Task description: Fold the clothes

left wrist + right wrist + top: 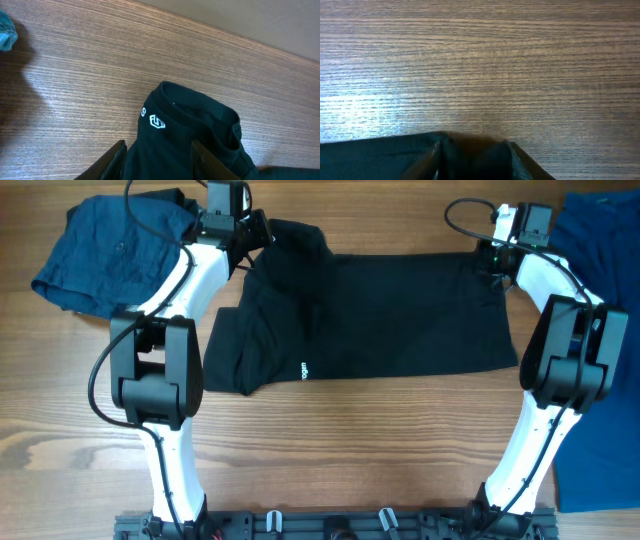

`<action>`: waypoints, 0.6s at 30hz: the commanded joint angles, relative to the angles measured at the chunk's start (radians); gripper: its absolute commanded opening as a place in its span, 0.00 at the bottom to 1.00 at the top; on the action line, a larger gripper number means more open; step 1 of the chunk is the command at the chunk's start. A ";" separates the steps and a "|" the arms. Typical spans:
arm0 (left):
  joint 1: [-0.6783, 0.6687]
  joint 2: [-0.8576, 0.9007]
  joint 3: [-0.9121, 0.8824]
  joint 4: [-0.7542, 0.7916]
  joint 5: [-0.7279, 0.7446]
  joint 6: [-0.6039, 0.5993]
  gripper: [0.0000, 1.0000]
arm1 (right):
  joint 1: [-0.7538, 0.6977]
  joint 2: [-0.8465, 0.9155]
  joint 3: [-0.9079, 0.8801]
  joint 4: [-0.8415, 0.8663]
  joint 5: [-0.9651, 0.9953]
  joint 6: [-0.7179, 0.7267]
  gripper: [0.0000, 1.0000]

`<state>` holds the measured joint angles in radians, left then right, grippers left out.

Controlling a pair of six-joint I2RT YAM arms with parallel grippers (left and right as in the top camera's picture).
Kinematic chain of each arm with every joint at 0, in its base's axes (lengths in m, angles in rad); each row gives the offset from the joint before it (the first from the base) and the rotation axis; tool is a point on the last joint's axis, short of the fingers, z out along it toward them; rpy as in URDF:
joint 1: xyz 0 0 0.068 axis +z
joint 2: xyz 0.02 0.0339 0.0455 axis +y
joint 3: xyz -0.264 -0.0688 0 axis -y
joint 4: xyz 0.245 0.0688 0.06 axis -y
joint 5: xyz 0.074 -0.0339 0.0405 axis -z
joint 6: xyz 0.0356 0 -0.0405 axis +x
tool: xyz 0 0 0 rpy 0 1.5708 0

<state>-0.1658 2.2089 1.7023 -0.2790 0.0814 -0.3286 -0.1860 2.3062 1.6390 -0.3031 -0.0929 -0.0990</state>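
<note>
The clothes I am working on are a black collared shirt [380,310], spread flat across the middle of the table, with a small white logo [301,368] near its front edge. My left gripper [248,232] is at the shirt's far left corner, by the collar. In the left wrist view the collar [200,112] and a white logo [157,122] lie just ahead, and black cloth fills the gap between my left gripper's [160,165] fingers. My right gripper [493,258] is at the shirt's far right corner. There the shirt edge [370,155] reaches the left finger of the right gripper [477,160], and the gap is dark.
A crumpled dark blue garment [110,250] lies at the far left corner, close to my left arm. A royal blue garment [605,450] runs along the right edge behind my right arm. Bare wooden table [350,440] shows in front of the shirt.
</note>
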 commanded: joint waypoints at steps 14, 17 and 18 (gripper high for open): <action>-0.047 0.212 -0.002 0.229 0.047 0.161 0.43 | -0.004 0.035 -0.008 -0.055 0.010 -0.003 0.41; -0.046 0.226 -0.002 0.238 0.016 0.169 0.43 | -0.004 0.035 -0.008 -0.057 0.010 -0.003 0.42; -0.046 0.225 -0.002 0.238 0.009 0.169 0.44 | -0.004 0.035 -0.008 -0.057 0.010 -0.003 0.43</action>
<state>-0.2115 2.4031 1.7008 -0.0376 0.1253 -0.2047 -0.1864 2.3058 1.6466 -0.3286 -0.0933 -0.0998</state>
